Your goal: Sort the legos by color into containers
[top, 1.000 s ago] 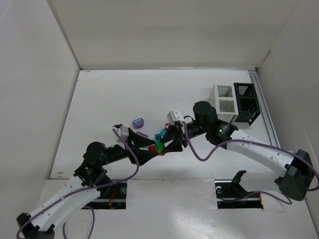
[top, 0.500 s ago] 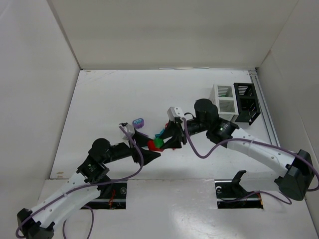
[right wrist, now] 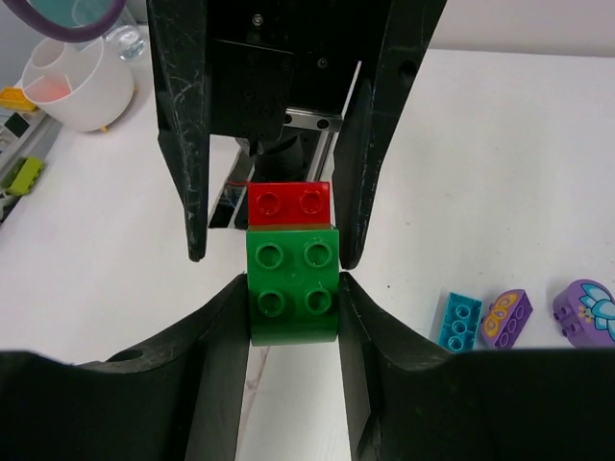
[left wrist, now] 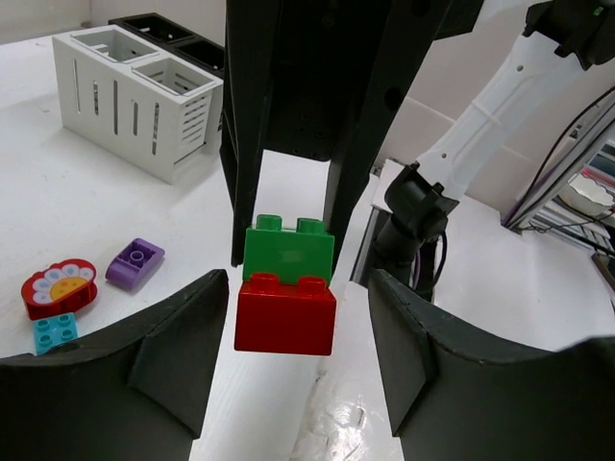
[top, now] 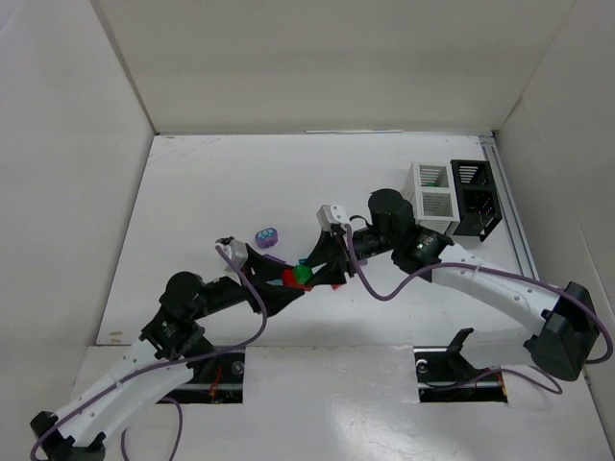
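Two legos are stuck together: a green brick [right wrist: 293, 288] and a red brick [left wrist: 285, 315]. My right gripper [right wrist: 293, 283] is shut on the green brick's sides. My left gripper [left wrist: 298, 283] faces it, open, its fingers [left wrist: 183, 355] on either side of the red brick with a gap on each side. From above the pair [top: 297, 276] hangs between both grippers over mid-table. Loose legos lie nearby: a teal brick [right wrist: 459, 320], a purple one [right wrist: 506, 317] and a purple flower piece [top: 266, 235]. The white container [top: 430, 197] and black container [top: 476, 197] stand at the back right.
A red flower piece [left wrist: 58, 286] lies by the teal brick [left wrist: 55, 331] and the purple brick [left wrist: 135, 264]. White walls enclose the table on three sides. A white cup [right wrist: 82, 82] stands beyond the table's near edge.
My left gripper stayed part open round the red brick. The right gripper shifted slightly left with the joined bricks still in it.
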